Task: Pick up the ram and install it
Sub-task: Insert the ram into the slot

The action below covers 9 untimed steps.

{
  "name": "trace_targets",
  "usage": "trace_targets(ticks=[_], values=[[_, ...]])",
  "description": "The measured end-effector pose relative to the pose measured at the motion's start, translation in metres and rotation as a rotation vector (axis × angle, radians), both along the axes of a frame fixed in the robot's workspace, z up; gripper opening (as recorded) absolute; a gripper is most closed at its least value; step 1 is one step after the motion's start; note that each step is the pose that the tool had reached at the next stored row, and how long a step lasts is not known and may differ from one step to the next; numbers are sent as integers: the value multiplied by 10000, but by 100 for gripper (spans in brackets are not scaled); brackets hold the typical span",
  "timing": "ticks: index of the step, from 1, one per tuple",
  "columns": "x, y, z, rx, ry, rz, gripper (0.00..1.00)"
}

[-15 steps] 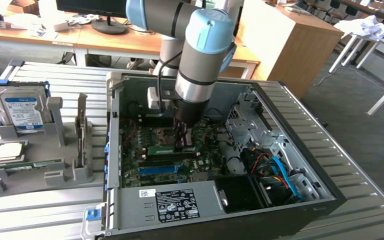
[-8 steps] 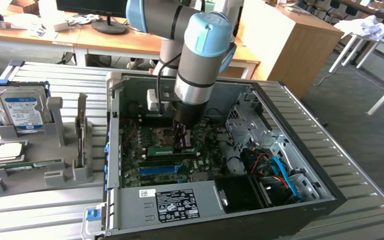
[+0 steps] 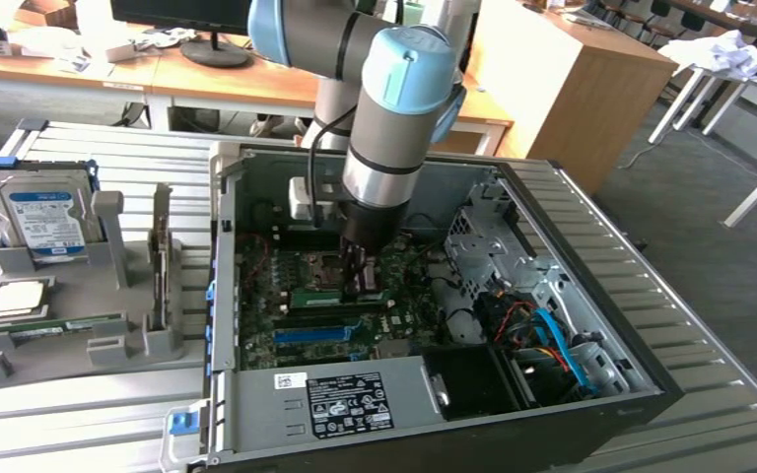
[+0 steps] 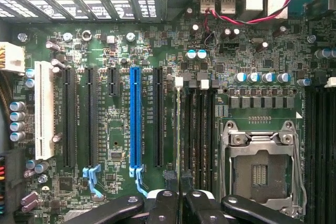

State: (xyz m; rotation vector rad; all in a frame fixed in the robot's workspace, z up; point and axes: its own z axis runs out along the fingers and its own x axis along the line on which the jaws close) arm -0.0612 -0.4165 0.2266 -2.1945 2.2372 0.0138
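The grey-and-blue robot arm reaches straight down into the open black computer case (image 3: 642, 389), its black gripper (image 3: 358, 268) low over the green motherboard (image 4: 121, 51), fingers (image 4: 164, 203) pinched narrowly on the thin green ram stick (image 4: 177, 129), upright beside the memory slots.

The gripper (image 4: 178, 203) hangs close over a green motherboard (image 4: 157, 51), its black fingers (image 4: 166, 203) drawn together on the thin edge of the ram (image 4: 178, 129), which stands edge-on in line with the dark memory slots (image 4: 202, 129). To one side of those slots lies an empty CPU socket (image 4: 260, 174) in its metal frame; to the other run a blue expansion slot (image 4: 135, 119), black ones and a white slot (image 4: 44, 111). Red wires (image 4: 247, 20) loop past the rear ports (image 4: 231, 1).
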Motion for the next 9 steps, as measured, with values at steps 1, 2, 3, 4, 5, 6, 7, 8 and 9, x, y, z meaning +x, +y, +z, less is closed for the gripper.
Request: trace_targets(ticks=[1,2,3,4,5,6,7,8,9], values=[[0,0,-4,0,-1,-1,13],[0,0,-8,-1,0,-1,13],[0,0,-12,-2,0,-1,13],[0,1,-17,-3,0,0,13],[-1,2,-23,-3,0,-1,13],[-1,4,-28,-7,1,-2,13],[-1,7,-32,-9,1,-2,13],[-1,9,-36,-11,2,-1,13],[0,10,-39,-13,1,0,13]])
